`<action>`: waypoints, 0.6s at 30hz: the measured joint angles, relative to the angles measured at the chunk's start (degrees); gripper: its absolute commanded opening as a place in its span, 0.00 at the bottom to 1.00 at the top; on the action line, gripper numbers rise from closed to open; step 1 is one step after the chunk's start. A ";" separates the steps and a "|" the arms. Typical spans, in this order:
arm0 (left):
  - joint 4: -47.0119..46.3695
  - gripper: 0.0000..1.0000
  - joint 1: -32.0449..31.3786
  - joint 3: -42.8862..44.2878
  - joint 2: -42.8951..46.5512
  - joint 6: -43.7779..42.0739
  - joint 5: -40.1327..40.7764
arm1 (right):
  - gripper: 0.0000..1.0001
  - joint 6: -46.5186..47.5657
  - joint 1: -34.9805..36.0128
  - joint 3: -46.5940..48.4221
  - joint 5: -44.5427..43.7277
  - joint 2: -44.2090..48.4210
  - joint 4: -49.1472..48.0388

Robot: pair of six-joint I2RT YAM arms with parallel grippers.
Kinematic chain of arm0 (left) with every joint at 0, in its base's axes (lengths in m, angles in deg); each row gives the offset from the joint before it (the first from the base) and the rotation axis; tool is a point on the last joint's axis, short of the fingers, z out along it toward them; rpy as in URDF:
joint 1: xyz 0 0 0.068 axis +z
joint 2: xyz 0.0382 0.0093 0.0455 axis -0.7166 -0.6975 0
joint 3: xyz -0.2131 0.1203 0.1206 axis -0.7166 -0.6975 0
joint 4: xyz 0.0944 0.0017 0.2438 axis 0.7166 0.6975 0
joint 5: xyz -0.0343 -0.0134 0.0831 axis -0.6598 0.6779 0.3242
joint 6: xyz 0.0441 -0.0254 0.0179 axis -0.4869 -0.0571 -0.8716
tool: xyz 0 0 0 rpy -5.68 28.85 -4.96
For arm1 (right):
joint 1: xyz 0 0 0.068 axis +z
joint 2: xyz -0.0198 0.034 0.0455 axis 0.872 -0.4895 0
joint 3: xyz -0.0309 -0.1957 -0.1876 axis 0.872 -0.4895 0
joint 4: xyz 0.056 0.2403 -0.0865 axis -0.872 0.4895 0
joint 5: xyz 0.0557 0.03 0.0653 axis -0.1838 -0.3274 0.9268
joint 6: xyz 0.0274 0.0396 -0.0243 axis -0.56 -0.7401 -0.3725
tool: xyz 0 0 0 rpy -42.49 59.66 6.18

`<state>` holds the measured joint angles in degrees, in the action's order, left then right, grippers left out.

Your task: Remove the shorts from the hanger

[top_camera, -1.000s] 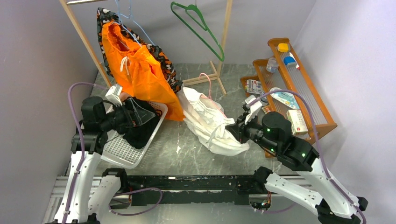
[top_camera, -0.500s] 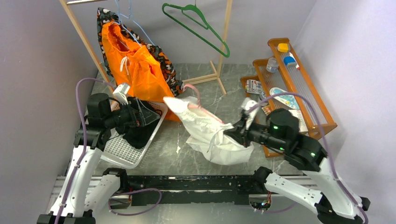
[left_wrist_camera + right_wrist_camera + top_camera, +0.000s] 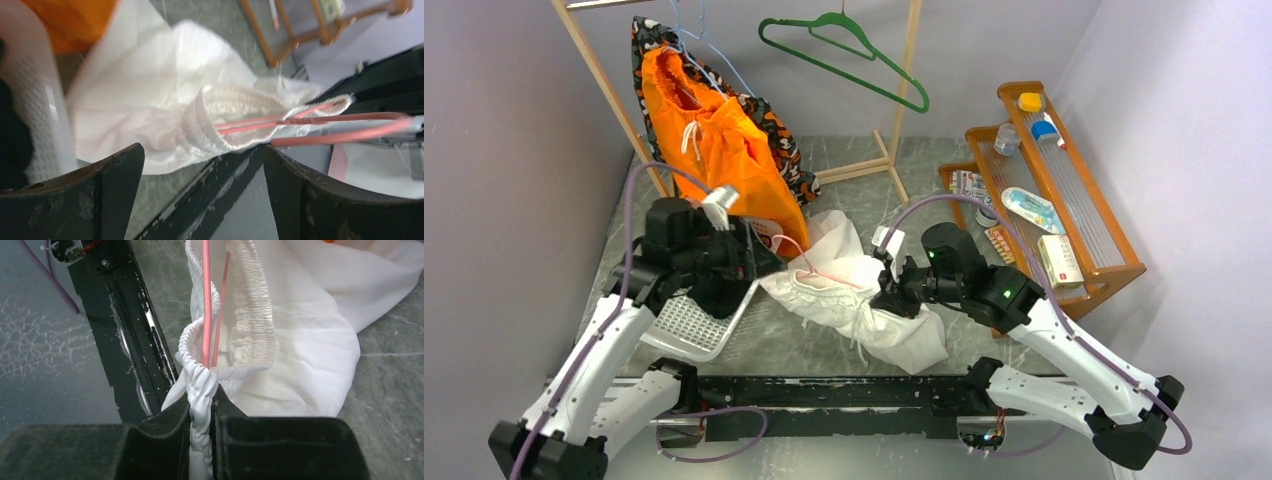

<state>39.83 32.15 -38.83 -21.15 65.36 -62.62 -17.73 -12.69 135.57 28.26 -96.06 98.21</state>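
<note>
Shorts [image 3: 714,150] of bright orange with a white drawstring hang on a pale blue wire hanger [image 3: 724,62] at the worktop's far left corner, against a black patterned garment [image 3: 776,140]. Near the middle, the right claw [image 3: 202,405] is clamped on the waistband of a white garment [image 3: 884,320] threaded on a pink hanger [image 3: 809,268]. The left claw [image 3: 200,165] is beside it, fingers apart.
</note>
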 measured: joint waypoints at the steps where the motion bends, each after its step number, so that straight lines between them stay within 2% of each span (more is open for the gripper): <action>1: -0.04 0.91 -2.95 -0.57 -1.22 0.04 1.38 | 0.00 0.13 0.00 -0.26 0.11 -0.11 -0.81; 5: -0.83 0.90 -10.64 -5.60 -2.80 2.82 6.25 | 0.00 0.42 0.00 -1.01 0.57 -1.25 -2.47; 10: -4.22 0.79 -12.68 -9.88 -1.57 8.11 10.67 | 0.00 0.15 0.00 -1.88 0.61 -1.81 -3.61; 15: -6.29 0.88 -13.00 -9.86 -1.77 11.13 15.58 | 0.00 -0.46 0.00 -3.48 0.57 -1.14 -5.31; 18: -8.35 0.88 -13.11 -10.12 -1.01 13.79 17.70 | 0.00 -1.20 0.00 -4.44 0.59 -0.68 -6.14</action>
<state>31.48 19.03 -48.95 -22.15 79.15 -44.92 -18.93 -12.69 131.13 28.85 -96.74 92.07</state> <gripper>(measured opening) 0.878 0.130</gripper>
